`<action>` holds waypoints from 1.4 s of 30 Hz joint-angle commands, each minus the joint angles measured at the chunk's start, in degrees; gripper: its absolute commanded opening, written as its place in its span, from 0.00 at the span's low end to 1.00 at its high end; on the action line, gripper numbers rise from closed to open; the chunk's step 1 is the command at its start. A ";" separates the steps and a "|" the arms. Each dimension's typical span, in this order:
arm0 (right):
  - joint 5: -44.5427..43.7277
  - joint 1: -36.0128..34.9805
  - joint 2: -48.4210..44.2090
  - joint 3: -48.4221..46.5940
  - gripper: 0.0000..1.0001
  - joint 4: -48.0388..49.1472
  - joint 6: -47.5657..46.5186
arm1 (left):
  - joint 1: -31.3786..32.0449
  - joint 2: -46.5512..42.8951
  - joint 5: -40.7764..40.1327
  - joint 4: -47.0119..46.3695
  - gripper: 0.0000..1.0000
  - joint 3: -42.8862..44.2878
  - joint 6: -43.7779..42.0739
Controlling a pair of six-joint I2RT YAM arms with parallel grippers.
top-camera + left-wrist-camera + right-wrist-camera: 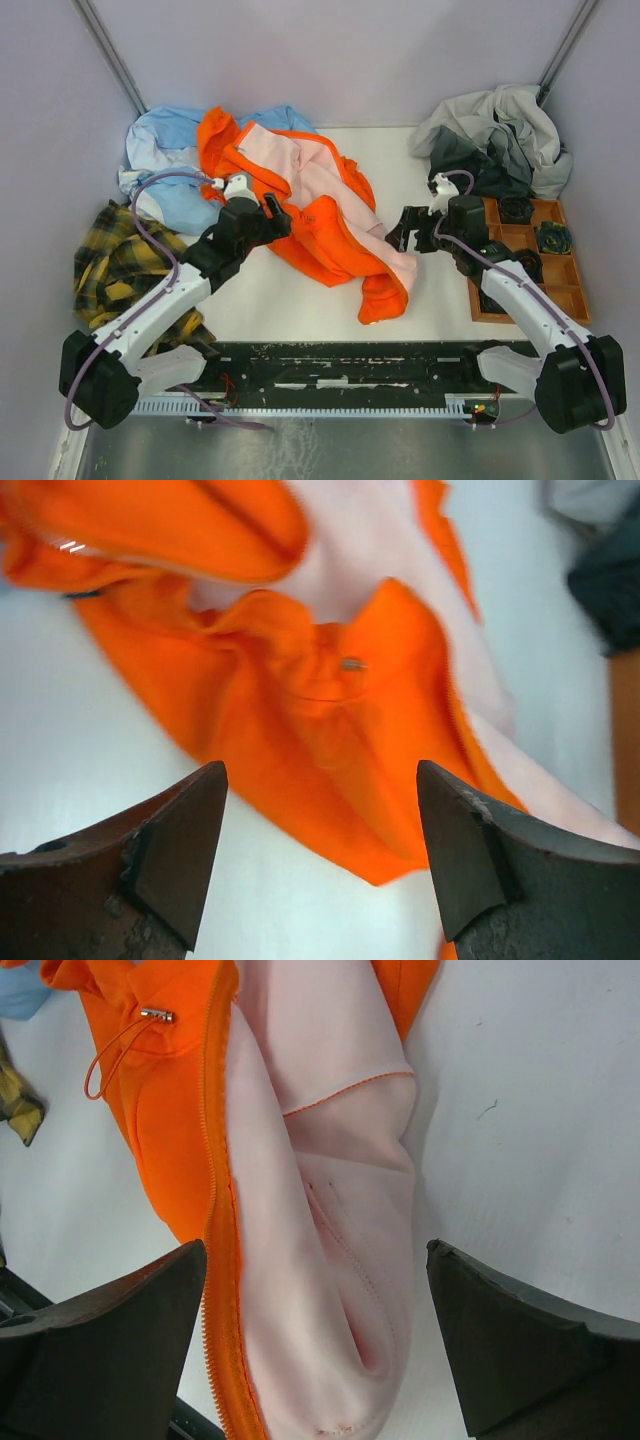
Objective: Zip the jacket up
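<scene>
The jacket lies crumpled in the middle of the white table. It is open at the front, with the pale pink lining turned up. Its far end rests against a light blue garment at the back left, and one fold trails toward the near edge, right of centre.

The left gripper hangs at the jacket's left side. From its wrist camera the two fingers stand well apart with nothing pinched between them – only orange cloth spread out beyond the tips.

The right gripper sits at the jacket's right edge, its jaws also spread wide. In its own view a fold of pink lining runs down between the fingers, and neither of them seems to touch it. Beside that fold runs a line of zipper teeth along the orange edge, unjoined. Higher up there is a looped drawcord with a small metal toggle.

A yellow-and-black plaid shirt is heaped at the left. A grey and dark clothing pile sits at the back right, with a wooden compartment tray just in front of it.
</scene>
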State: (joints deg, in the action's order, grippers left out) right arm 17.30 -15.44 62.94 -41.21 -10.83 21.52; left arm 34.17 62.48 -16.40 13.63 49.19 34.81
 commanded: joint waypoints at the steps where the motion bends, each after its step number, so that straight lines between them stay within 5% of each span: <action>1: 2.46 -1.19 1.14 -1.41 0.99 3.75 -1.13 | -8.19 0.41 -0.39 -8.08 0.83 -4.23 7.30; 10: 2.14 -1.96 1.58 -1.02 0.99 4.41 -1.05 | -18.80 14.05 1.14 -20.74 0.88 -3.48 18.52; 19: 1.10 -1.99 1.08 -0.76 0.99 4.32 -1.39 | -20.17 30.83 -0.74 -24.52 0.88 4.10 24.06; 23: 1.49 -2.06 0.93 -0.58 0.99 4.65 -1.22 | -20.20 34.40 -0.09 -24.31 0.65 7.85 20.84; 29: 1.60 -2.07 1.18 -0.53 0.99 4.92 -1.06 | -20.12 33.63 1.85 -20.14 0.07 13.56 13.31; 36: 0.37 -2.04 -0.18 -0.08 0.99 5.10 -0.89 | -18.94 28.21 2.75 -6.16 0.03 27.84 -0.59; 42: -1.17 -2.08 -1.20 0.17 0.99 4.77 -0.61 | -16.03 28.03 3.97 9.48 0.03 48.19 -12.42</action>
State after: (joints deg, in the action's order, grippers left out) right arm 17.80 -17.26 63.48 -41.01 -8.73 21.15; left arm 16.03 94.94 -13.17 15.51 83.31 34.61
